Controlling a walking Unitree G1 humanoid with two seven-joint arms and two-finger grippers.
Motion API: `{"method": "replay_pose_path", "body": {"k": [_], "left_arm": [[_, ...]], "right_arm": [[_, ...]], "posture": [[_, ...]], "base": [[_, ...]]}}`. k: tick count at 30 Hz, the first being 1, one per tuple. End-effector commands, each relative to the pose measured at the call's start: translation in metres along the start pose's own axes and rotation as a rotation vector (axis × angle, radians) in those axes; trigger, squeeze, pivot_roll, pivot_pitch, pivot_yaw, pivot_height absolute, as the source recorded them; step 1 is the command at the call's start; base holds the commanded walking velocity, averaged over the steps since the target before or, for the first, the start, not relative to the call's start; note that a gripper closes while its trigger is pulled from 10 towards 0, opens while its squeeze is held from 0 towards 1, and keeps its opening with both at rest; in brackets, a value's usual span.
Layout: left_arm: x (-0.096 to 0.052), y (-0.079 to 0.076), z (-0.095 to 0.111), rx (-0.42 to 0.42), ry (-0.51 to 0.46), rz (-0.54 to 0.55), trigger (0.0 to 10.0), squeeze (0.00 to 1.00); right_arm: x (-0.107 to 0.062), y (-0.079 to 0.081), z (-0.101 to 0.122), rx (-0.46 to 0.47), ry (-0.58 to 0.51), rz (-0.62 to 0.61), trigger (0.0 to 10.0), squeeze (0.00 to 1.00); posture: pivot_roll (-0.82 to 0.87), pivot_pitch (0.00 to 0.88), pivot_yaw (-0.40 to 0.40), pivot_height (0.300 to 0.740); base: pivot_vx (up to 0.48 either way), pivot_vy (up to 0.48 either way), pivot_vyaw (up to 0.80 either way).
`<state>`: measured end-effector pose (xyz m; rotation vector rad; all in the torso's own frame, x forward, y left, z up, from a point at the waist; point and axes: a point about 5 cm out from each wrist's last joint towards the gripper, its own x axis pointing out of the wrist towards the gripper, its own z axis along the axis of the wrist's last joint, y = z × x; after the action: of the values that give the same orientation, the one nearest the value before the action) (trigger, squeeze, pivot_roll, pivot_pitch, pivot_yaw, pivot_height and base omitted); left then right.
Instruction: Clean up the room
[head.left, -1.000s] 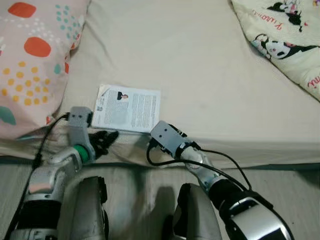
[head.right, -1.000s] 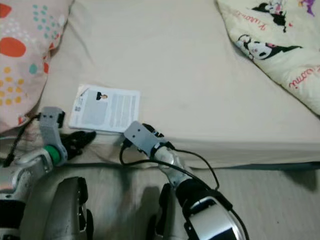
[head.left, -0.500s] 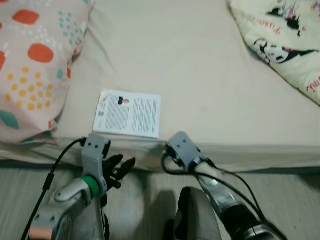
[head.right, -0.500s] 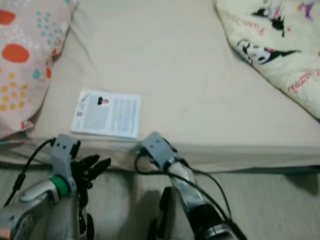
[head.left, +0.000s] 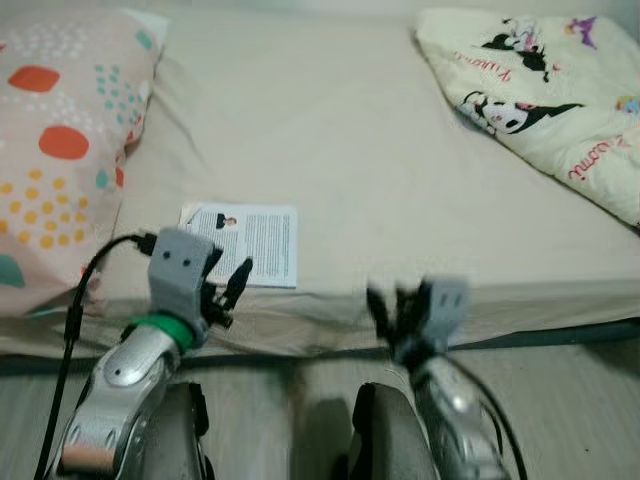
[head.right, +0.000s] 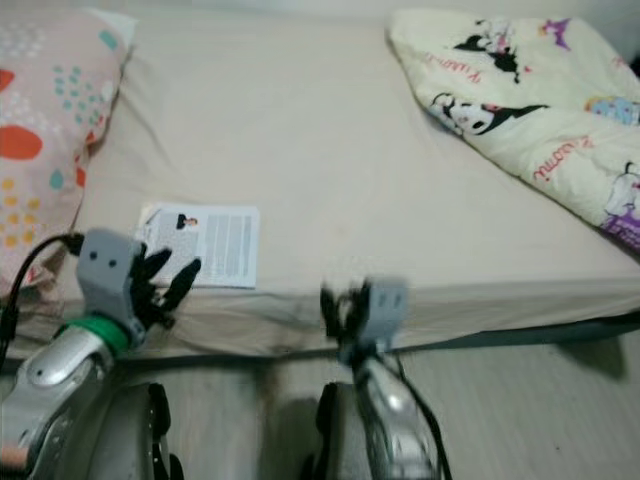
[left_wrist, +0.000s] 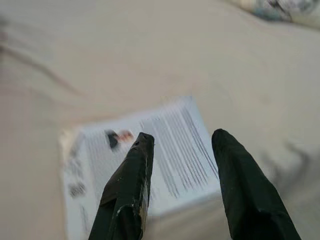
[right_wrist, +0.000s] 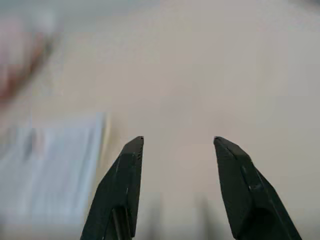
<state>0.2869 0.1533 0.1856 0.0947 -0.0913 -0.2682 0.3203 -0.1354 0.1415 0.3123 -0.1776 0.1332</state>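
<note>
A thin white book (head.left: 245, 258) with printed text lies flat on the beige bed sheet (head.left: 350, 150), close to the mattress's near edge. My left gripper (head.left: 232, 285) is open at that edge, its black fingers (left_wrist: 129, 182) pointing at the book (left_wrist: 170, 150) with nothing between them. Further right, my right gripper (head.left: 390, 305) is blurred and sits in front of the mattress edge, apart from the book. In the right wrist view the right gripper (right_wrist: 178, 142) is open and empty, with the book (right_wrist: 50, 165) blurred off to one side.
A pink pillow (head.left: 60, 150) with coloured spots lies left of the book. A cream cartoon-print blanket (head.left: 540, 90) is bunched at the bed's far right. Grey floor (head.left: 560, 400) runs along the front of the bed, below my arms.
The camera has tilted up, showing more of the bed. My right gripper has come away from the book's corner and moved right. My left gripper has risen to the book's near edge.
</note>
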Motion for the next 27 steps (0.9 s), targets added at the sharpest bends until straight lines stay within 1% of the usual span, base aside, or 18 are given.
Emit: {"method": "replay_pose_path", "body": {"k": [1, 2, 3, 4, 5, 6, 7, 9, 11, 12, 13, 15, 16, 18, 20, 27], "left_arm": [[0.004, 0.001, -0.002, -0.036, -0.001, 0.019, 10.0, 0.00], [0.010, 0.001, 0.001, -0.078, -0.008, 0.033, 10.0, 0.00], [0.013, 0.001, 0.002, -0.106, -0.011, 0.042, 10.0, 0.00], [0.013, 0.001, 0.002, -0.106, -0.011, 0.042, 10.0, 0.00], [0.017, -0.002, 0.001, -0.183, 0.005, 0.068, 10.0, 0.00], [0.017, -0.002, 0.001, -0.183, 0.005, 0.068, 10.0, 0.00], [0.018, -0.004, 0.000, -0.198, 0.013, 0.075, 10.0, 0.00], [0.019, -0.009, -0.001, -0.179, 0.022, 0.078, 10.0, 0.00], [0.021, -0.012, -0.006, -0.094, 0.029, 0.089, 10.0, 0.00], [0.021, -0.012, -0.006, -0.094, 0.029, 0.089, 10.0, 0.00], [0.022, -0.012, -0.007, -0.073, 0.031, 0.091, 10.0, 0.00], [0.022, -0.012, -0.007, -0.063, 0.031, 0.094, 10.0, 0.00], [0.025, -0.013, -0.008, -0.048, 0.038, 0.094, 10.0, 0.00], [0.027, -0.013, -0.006, -0.039, 0.031, 0.095, 10.0, 0.00], [0.027, -0.013, -0.006, -0.039, 0.031, 0.095, 10.0, 0.00], [0.032, -0.012, -0.005, -0.022, 0.031, 0.111, 10.0, 0.00]], "right_arm": [[0.003, -0.006, 0.008, 0.037, -0.041, -0.061, 10.0, 0.00], [0.010, -0.004, 0.015, 0.069, -0.071, -0.083, 10.0, 0.00], [0.012, -0.004, 0.019, 0.090, -0.080, -0.096, 10.0, 0.00], [0.012, -0.004, 0.019, 0.090, -0.080, -0.096, 10.0, 0.00], [0.013, -0.003, 0.023, 0.074, -0.089, -0.092, 10.0, 0.00], [0.013, -0.003, 0.023, 0.074, -0.089, -0.092, 10.0, 0.00], [0.013, -0.003, 0.022, 0.051, -0.087, -0.088, 10.0, 0.00], [0.011, -0.002, 0.019, 0.050, -0.075, -0.079, 10.0, 0.00], [0.010, 0.000, 0.016, 0.070, -0.057, -0.079, 10.0, 0.00], [0.010, 0.000, 0.016, 0.070, -0.057, -0.079, 10.0, 0.00], [0.010, 0.001, 0.016, 0.074, -0.052, -0.079, 10.0, 0.00], [0.010, 0.001, 0.015, 0.078, -0.051, -0.082, 10.0, 0.00], [0.011, 0.005, 0.012, 0.074, -0.039, -0.073, 10.0, 0.00], [0.010, 0.008, 0.009, 0.075, -0.032, -0.070, 10.0, 0.00], [0.010, 0.008, 0.009, 0.075, -0.032, -0.070, 10.0, 0.00], [0.010, 0.004, 0.007, 0.073, -0.019, -0.083, 10.0, 0.00]], "posture": [[0.05, 0.055, -0.016, 0.575], [0.04, 0.035, -0.011, 0.575], [0.04, 0.033, -0.011, 0.575], [0.04, 0.033, -0.011, 0.575], [0.04, 0.022, -0.011, 0.585], [0.04, 0.022, -0.011, 0.585], [0.04, 0.012, -0.010, 0.590], [0.04, 0.006, -0.009, 0.600], [0.04, 0.005, -0.010, 0.610], [0.04, 0.005, -0.010, 0.610], [0.04, 0.005, -0.010, 0.615], [0.04, 0.005, -0.010, 0.620], [0.04, 0.004, -0.005, 0.630], [0.04, 0.004, -0.004, 0.640], [0.04, 0.004, -0.004, 0.640], [0.04, 0.006, 0.002, 0.670]], "base": [[0.000, 0.000, 0.00], [0.000, 0.000, 0.00], [0.000, 0.000, 0.00], [0.000, 0.000, 0.00], [0.000, 0.000, 0.00], [0.000, 0.000, 0.00], [0.000, 0.000, 0.00], [0.000, 0.000, 0.00], [0.000, 0.000, 0.00], [0.000, 0.000, 0.00], [0.000, 0.000, 0.00], [0.000, 0.000, 0.00], [0.000, 0.000, 0.00], [0.000, 0.000, 0.00], [0.000, 0.000, 0.00], [0.000, 0.000, 0.00]]}}
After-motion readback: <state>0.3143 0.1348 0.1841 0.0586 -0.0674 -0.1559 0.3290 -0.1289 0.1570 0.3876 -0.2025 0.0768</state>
